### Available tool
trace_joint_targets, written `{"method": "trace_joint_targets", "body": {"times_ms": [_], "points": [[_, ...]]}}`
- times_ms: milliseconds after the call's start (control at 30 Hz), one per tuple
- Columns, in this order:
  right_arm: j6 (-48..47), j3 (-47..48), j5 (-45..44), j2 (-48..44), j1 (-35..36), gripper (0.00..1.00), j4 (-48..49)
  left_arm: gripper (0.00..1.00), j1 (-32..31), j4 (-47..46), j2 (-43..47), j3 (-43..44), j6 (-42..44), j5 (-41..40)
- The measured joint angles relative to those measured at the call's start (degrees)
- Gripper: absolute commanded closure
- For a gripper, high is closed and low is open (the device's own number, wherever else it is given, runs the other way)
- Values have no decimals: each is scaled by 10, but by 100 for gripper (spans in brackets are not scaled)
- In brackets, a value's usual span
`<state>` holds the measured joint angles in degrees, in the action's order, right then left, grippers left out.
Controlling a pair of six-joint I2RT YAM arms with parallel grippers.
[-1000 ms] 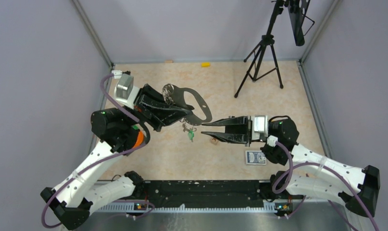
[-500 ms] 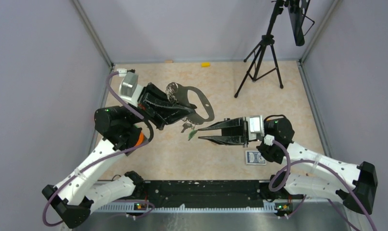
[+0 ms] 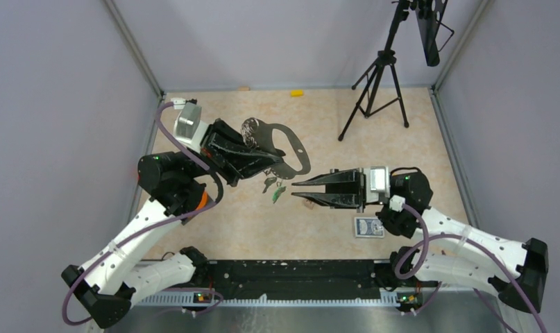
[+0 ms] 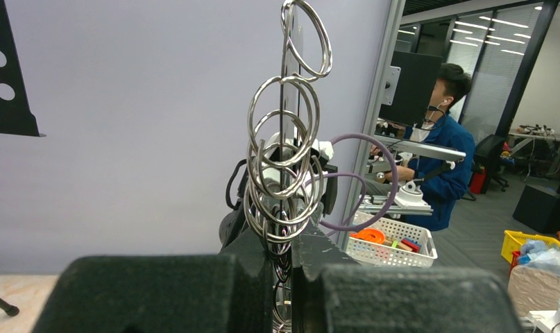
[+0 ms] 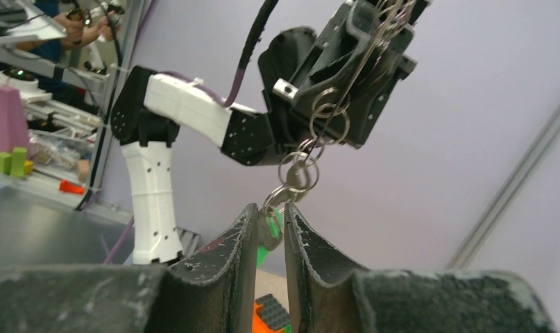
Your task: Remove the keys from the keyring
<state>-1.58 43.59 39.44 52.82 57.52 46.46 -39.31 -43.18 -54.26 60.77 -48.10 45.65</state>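
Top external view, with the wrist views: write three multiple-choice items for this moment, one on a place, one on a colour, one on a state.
1. Where does the black tripod stand?
A. near left corner
B. table centre
C. far right part of the table
2. Among the small thin metal keys, what colour is the one bright head?
A. green
B. red
C. blue
3. The large flat grey D-shaped keyring is:
A. lying flat on the table
B. clamped in the left gripper
C. hung on the tripod
Answers: C, its legs are planted near the far right wall; A, green shows under the ring; B, the fingers pinch it while the keys dangle.
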Motion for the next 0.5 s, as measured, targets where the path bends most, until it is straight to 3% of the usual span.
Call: {"method": "trace_joint_targets", "body": {"times_ms": [233,500], "points": [[-29,0,-81,-53,0,85,-53,100,0,0,0,0,0,5],[-33,19,-150,-21,0,84,-106,100,0,-1,-10,3,-5,22]]}}
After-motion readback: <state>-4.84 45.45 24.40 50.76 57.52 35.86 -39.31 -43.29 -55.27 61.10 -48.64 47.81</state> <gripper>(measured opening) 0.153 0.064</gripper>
